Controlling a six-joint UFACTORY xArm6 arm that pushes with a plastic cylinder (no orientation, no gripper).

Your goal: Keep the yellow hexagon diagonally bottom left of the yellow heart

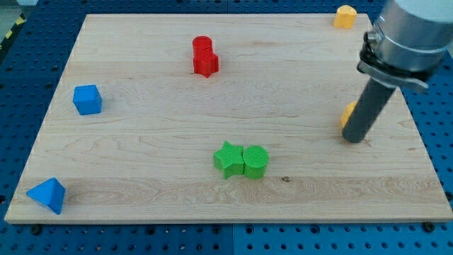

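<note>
Standing on the wooden board, my tip is down on the view's right side. I have no claw to open or close, so I hold nothing; my rod just rests its end on the wood. The yellow hexagon is right behind my rod. Only a small bit of it peeks out on the rod's left edge, so I cannot tell if I am touching it. It looks very close.

The yellow heart sits far up at the view's top right corner, near the board's edge. It is well apart from the hexagon. The hexagon is below the heart, almost straight under it.

Near the middle of the board, toward the view's bottom, a green star and a green cylinder sit side by side and touch. Up near the view's top, two red blocks are pressed together; their shapes are hard to make out. On the view's left there is a blue cube. A blue triangle block sits in the view's bottom left corner.
</note>
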